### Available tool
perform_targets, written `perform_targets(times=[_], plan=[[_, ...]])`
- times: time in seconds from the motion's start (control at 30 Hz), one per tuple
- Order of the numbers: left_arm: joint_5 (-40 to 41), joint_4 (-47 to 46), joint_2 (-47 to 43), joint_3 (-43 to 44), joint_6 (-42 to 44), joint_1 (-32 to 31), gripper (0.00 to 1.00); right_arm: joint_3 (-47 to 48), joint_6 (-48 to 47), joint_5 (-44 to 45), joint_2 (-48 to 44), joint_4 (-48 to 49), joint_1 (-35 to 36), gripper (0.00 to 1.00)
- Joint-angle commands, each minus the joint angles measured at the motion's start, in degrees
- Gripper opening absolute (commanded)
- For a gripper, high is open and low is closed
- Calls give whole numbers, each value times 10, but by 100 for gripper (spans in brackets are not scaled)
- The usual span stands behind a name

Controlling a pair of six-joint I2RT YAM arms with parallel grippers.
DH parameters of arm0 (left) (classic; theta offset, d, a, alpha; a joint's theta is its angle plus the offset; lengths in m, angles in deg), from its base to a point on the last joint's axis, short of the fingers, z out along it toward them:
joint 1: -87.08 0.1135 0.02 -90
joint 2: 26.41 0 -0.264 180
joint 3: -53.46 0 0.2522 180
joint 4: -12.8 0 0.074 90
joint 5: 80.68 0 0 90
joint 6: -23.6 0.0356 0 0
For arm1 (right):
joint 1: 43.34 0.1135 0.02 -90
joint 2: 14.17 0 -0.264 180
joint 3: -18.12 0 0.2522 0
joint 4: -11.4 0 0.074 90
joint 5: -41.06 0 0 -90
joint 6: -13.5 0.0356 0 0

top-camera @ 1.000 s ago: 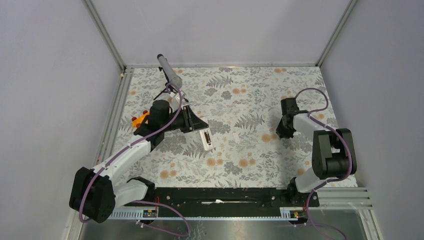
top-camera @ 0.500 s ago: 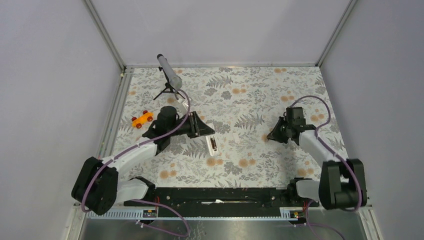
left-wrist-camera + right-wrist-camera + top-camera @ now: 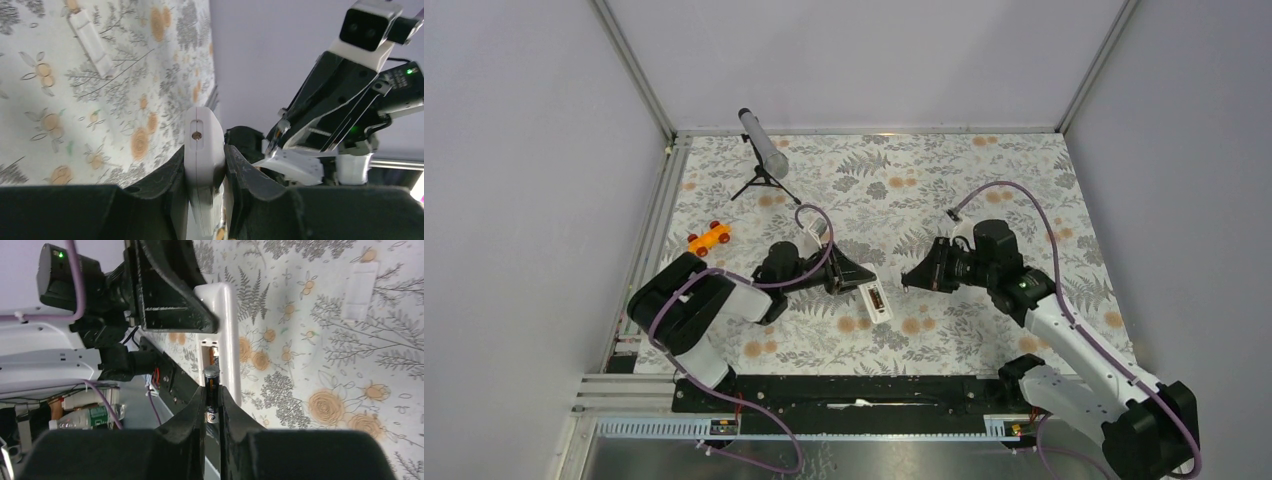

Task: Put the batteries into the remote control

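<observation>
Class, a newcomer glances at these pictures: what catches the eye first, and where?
Mid-table, the left end effector clamps the white remote control, its battery bay open. Facing it, the right end effector pinches a dark battery at that bay. An orange toy car sits at the left.

Between the left gripper (image 3: 862,284) and right gripper (image 3: 910,281) the gap is narrow, filled by the held remote (image 3: 876,300) and battery (image 3: 211,385). A white cover (image 3: 360,292) lies nearby on the mat (image 3: 1024,170). Tripod (image 3: 762,150) and car (image 3: 709,237) stand far left; the far right is open.
</observation>
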Motion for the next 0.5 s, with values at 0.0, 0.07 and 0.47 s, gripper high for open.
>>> perform_targets(times=[0.0, 0.07, 0.47], plan=[[-3, -229, 41, 3, -120, -11, 0, 59, 1, -12, 24, -32, 36, 14], [-3, -232, 50, 10, -124, -17, 0, 82, -10, 2, 41, -58, 58, 15], [-7, -217, 58, 27, -118, -21, 0, 172, -60, 74, 125, -154, 144, 16]])
